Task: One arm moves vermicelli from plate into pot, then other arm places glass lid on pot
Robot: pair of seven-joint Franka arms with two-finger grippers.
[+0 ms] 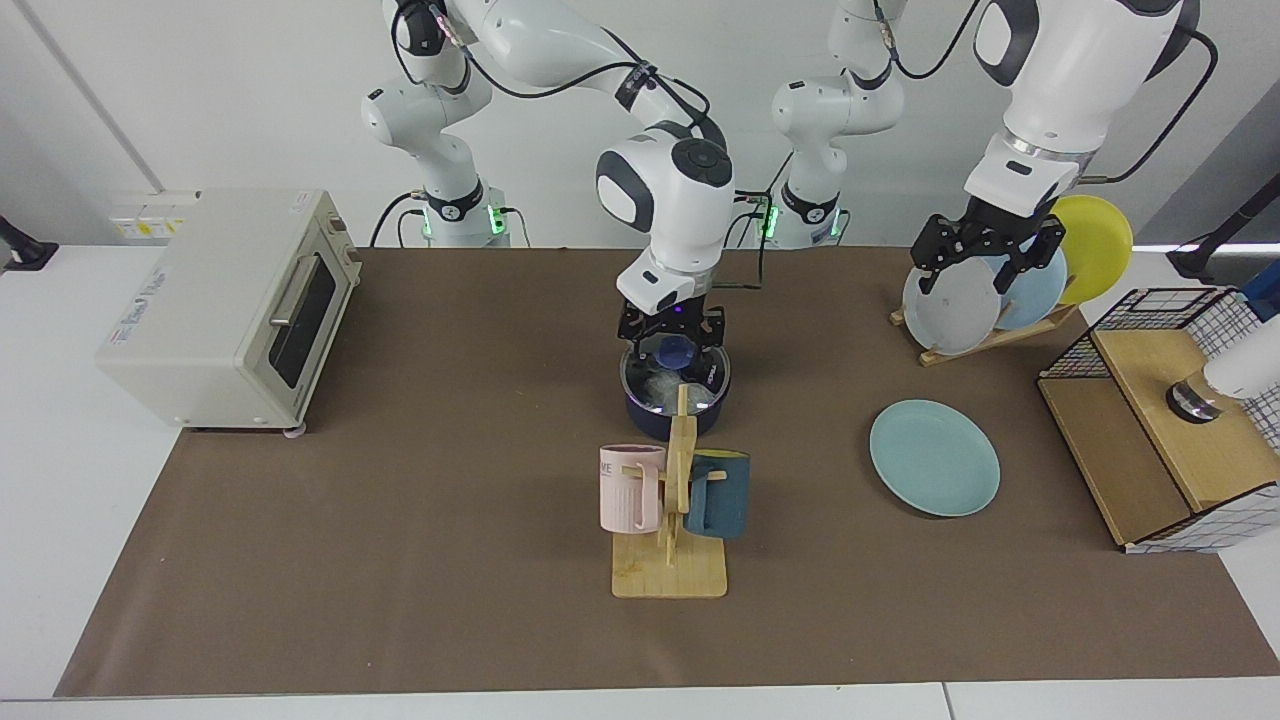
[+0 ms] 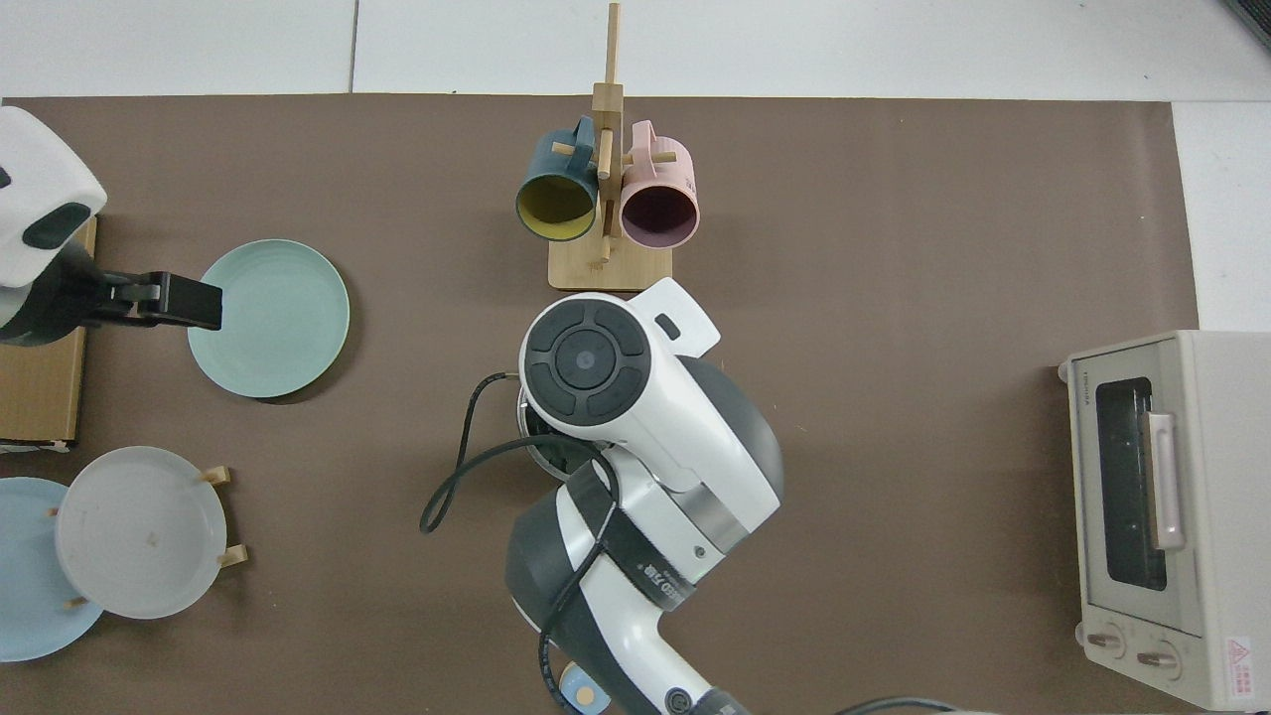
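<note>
The dark navy pot (image 1: 690, 412) stands mid-table with the glass lid (image 1: 705, 378) resting on it, blue knob (image 1: 678, 350) up. Through the glass the white vermicelli (image 1: 650, 385) shows inside the pot. My right gripper (image 1: 672, 330) hovers just above the knob, open, a finger on each side and nothing held. The light-teal plate (image 1: 935, 458) (image 2: 273, 318) lies bare. My left gripper (image 1: 968, 283) waits open, raised in front of the plate rack; from above the left gripper (image 2: 189, 301) is at the plate's edge. In the top view the right arm covers the pot.
A wooden mug tree (image 1: 668, 560) with a pink mug (image 1: 630, 488) and a dark-teal mug (image 1: 718, 495) stands right in front of the pot. A toaster oven (image 1: 230, 305) is at one end. A rack of upright plates (image 1: 985, 300) and a wire basket (image 1: 1170, 420) are at the other.
</note>
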